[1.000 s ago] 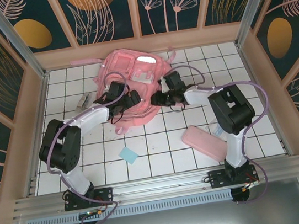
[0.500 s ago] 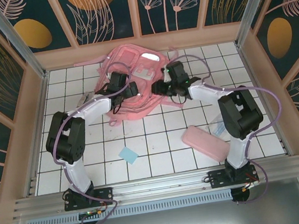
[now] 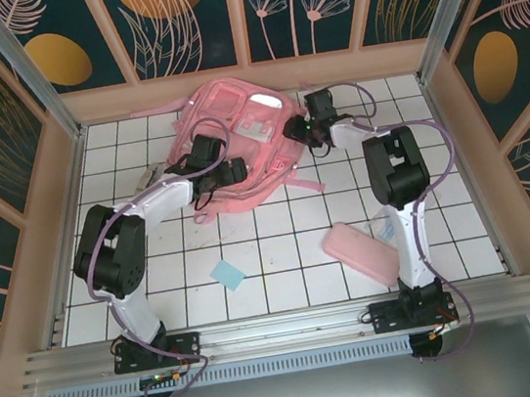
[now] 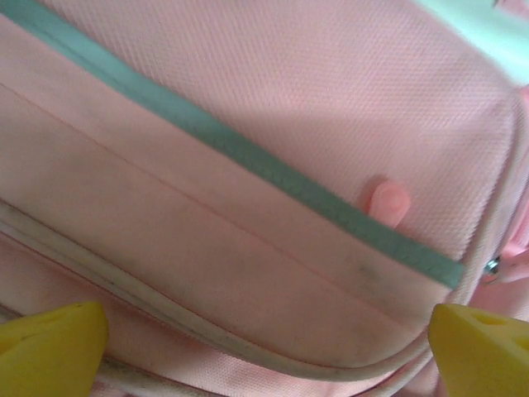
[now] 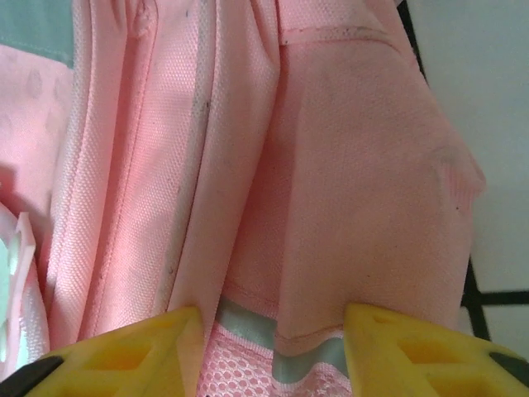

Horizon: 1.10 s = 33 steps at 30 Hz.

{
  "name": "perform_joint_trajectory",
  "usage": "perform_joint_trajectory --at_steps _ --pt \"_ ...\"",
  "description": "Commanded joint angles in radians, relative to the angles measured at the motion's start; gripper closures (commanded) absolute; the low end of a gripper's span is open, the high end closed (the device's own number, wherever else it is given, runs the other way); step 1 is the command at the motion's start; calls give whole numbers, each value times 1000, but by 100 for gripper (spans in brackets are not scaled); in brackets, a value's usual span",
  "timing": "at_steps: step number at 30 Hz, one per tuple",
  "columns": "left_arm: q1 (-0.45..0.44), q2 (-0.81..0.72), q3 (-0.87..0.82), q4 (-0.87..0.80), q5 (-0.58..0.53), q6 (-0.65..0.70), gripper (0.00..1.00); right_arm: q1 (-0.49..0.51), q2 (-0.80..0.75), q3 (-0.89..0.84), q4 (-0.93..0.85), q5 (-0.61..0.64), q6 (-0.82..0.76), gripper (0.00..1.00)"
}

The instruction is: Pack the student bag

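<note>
**While both arms handle the bag, nothing has gone in yet**

Because the large pink fabric student bag (image 3: 236,133) with translucent front pockets lies slumped at 12 o'clock on the white tiled table (image 3: 288,289), the step in hand looks like setting it up and getting it open, not loading.

The left gripper (image 3: 234,171) sits over the lower-left part of the bag's front. In the left wrist view its yellow fingertips (image 4: 50,339) stand wide apart, with a seam and a teal strip beyond them and nothing held. The right gripper (image 3: 297,133) is at the bag's 3 o'clock side. In the right wrist view a fold of pink cloth fills the gap between its yellow fingertips (image 5: 132,351), but it is part open and not clamped on the bag.

The flat pink oblong pencil case (image 3: 360,252) at 4 o'clock and the small blue square card (image 3: 226,275) at 6 o'clock lie well apart from the bag, unpacked. The next move probably calls for finding a zip or opening once the right side is gripped.

Against a second ago, the bag has slid slightly toward 12 o'clock. The right gripper has moved from the bag's 5 o'clock corner to its 3 o'clock side. The pencil case and card have not moved.
</note>
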Motion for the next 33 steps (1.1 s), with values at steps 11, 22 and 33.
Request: perform_joint_trajectory --at_steps 11,22,33 --pt "-50 -19 57 -97 -14 40 9 67 55 3 50 -22 93 49" --pt "-191 189 416 -304 -80 83 34 72 22 -4 55 -46 110 49" --pt "-226 372 656 -458 -243 93 52 69 23 4 47 -51 107 49"
